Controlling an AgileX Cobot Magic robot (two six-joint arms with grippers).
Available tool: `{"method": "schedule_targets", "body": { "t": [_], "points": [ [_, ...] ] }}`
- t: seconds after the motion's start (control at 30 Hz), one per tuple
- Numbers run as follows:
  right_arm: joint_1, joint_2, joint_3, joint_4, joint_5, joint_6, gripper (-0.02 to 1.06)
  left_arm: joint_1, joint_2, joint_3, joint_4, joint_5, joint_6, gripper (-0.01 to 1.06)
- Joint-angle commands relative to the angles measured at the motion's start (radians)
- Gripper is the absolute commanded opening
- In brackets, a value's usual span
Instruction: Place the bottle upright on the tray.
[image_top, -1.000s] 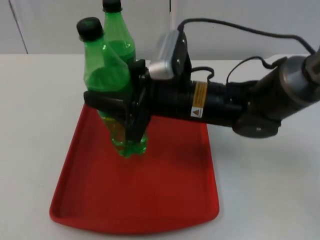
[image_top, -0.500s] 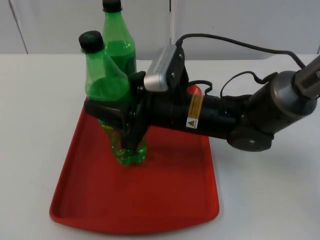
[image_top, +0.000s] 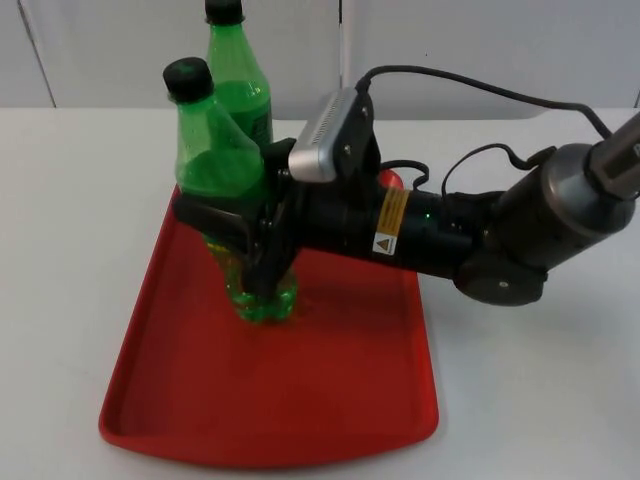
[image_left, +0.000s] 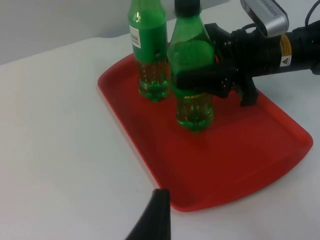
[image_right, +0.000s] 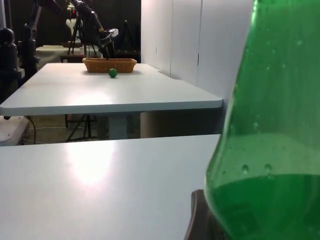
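The red tray (image_top: 330, 390) lies on the white table (image_top: 70, 250), its near rim closest to me and its floor bare up to the middle. Standing upright on that floor is a green bottle (image_top: 215, 160) with a black cap, its base resting on the tray. The right gripper (image_top: 235, 235) reaches in from the right side and its black fingers are clamped around the bottle's middle, one finger on each side. From the left wrist view the same bottle (image_left: 191, 75) is upright on the tray (image_left: 240, 165) with the right gripper (image_left: 205, 82) holding it. Just behind it stands a second green bottle (image_top: 238, 75), upright at the tray's far edge. The left gripper's jaw state I cannot tell. Beyond the table rises the grey partition wall (image_top: 480, 50).
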Motion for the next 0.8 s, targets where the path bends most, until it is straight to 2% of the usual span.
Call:
{"method": "schedule_targets", "body": {
  "t": [0.0,0.07,0.2,0.37,0.5,0.67,0.73,0.77],
  "points": [
    [0.004,-0.003,0.007,0.002,-0.023,-0.015,0.00,-0.002,-0.004,0.007,0.002,-0.003,-0.005,0.87],
    [0.004,-0.003,0.014,0.007,-0.023,-0.025,0.00,-0.002,-0.004,0.007,0.002,-0.003,-0.005,0.87],
    [0.004,-0.003,0.057,0.085,-0.023,-0.070,0.00,-0.002,-0.004,0.007,0.002,-0.003,-0.005,0.87],
    [0.004,-0.003,0.069,0.085,-0.023,-0.077,0.00,-0.002,-0.004,0.007,0.002,-0.003,-0.005,0.87],
    [0.004,-0.003,0.071,0.040,-0.023,-0.077,0.00,-0.002,-0.004,0.007,0.002,-0.003,-0.005,0.87],
    [0.004,-0.003,0.071,0.044,-0.023,-0.077,0.00,-0.002,-0.004,0.007,0.002,-0.003,-0.005,0.87],
    [0.004,-0.003,0.071,0.044,-0.023,-0.077,0.04,-0.002,-0.004,0.007,0.002,-0.003,-0.005,0.87],
    [0.002,-0.003,0.071,0.044,-0.023,-0.077,0.10,-0.002,-0.004,0.007,0.002,-0.003,-0.005,0.87]
  ]
}}
